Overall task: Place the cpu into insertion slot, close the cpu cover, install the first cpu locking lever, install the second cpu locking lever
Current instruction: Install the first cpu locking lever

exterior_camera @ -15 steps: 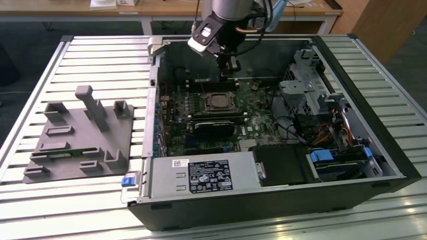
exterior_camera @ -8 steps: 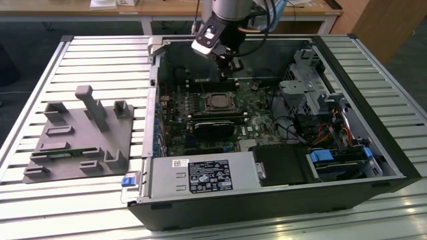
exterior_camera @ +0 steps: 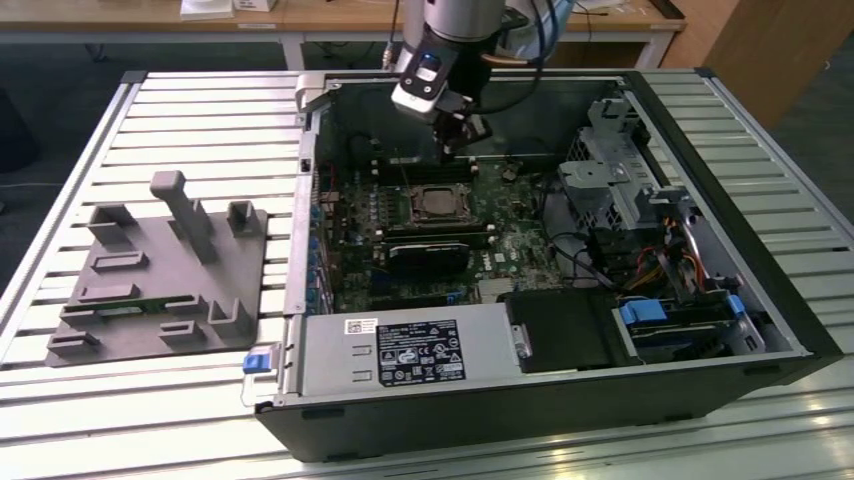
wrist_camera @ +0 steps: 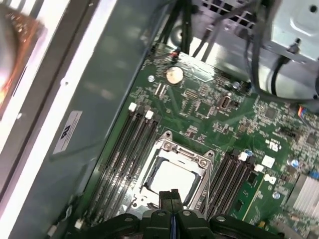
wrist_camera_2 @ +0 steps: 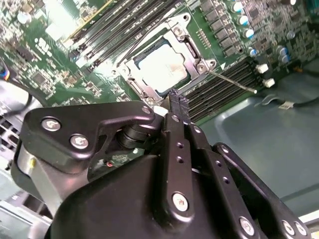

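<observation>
One slatted desk [exterior_camera: 200,110] with a big open PC case [exterior_camera: 534,410] on it, green motherboard [exterior_camera: 523,235] inside. The cpu cover [wrist_camera_2: 201,63] lies flat over the cpu [wrist_camera_2: 162,67], metal top facing up, between the memory slots [wrist_camera: 122,149]. A thin lever [wrist_camera_2: 234,82] sticks out sideways from its corner. The claw [wrist_camera_2: 177,98] is pinched closed and empty, hovering near the cover's edge.

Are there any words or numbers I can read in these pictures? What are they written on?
Nothing can be read for sure.
Black-and-white label on the power supply: print too small to read.
White sticker on the case wall: too blurred to read.
White markings on the motherboard: too blurred to read.
</observation>
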`<act>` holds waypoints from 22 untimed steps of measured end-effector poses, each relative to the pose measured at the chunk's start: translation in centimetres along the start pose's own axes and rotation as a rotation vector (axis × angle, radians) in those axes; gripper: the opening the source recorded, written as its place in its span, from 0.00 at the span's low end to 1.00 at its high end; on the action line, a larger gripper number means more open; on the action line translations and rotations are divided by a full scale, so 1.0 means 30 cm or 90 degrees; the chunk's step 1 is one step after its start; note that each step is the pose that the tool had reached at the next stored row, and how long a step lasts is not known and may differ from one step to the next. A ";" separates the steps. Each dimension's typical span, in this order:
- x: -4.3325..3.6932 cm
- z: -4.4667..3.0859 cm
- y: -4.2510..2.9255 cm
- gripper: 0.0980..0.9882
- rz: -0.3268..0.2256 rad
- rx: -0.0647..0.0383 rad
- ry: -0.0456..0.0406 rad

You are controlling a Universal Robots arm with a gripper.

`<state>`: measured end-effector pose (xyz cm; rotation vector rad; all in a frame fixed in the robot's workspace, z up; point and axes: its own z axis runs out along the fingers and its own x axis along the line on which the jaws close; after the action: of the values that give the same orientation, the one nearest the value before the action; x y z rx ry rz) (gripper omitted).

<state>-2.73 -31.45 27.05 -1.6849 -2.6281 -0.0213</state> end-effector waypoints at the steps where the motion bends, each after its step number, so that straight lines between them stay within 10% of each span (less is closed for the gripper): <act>1: 0.000 0.000 0.000 0.01 -0.011 0.000 0.0000; 22: 0.001 0.011 -0.003 0.01 -0.228 0.006 -0.0007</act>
<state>-2.83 -31.46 26.72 -1.1899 -2.8849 -0.0135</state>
